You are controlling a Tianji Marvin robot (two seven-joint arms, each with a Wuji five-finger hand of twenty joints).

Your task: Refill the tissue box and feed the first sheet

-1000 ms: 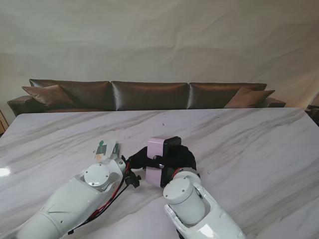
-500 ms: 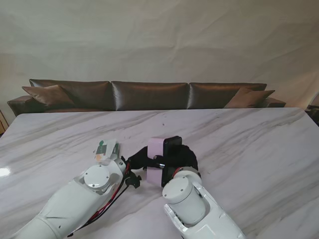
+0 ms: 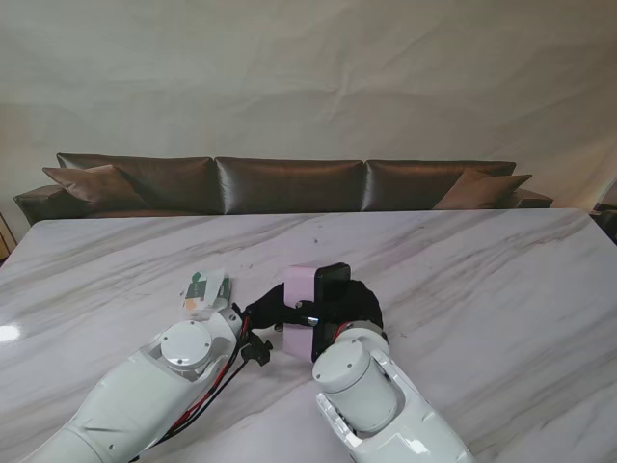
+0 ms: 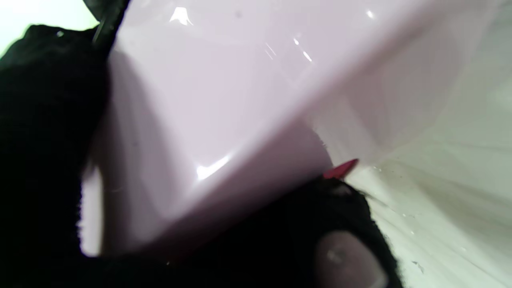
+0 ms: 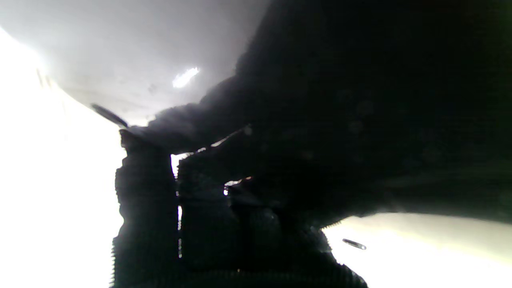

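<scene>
From the stand camera, my two black-gloved hands met over the marble counter (image 3: 463,289), closed from both sides on the pale lilac tissue box (image 3: 301,285), which stood near the middle of the counter with a dark face turned to my right; my left hand (image 3: 267,309) gripped its left side and my right hand (image 3: 353,304) its right. A small green-and-white tissue pack (image 3: 205,289) lay just beside my left wrist, farther from me, and a brown sofa (image 3: 289,183) ran behind the counter. Through the left wrist camera, the glossy lilac box (image 4: 224,100) filled the frame, my dark fingers (image 4: 44,140) pressed against it. Through the right wrist camera, my fingers (image 5: 148,200) were partly open, though what they touched was too dark to tell.
</scene>
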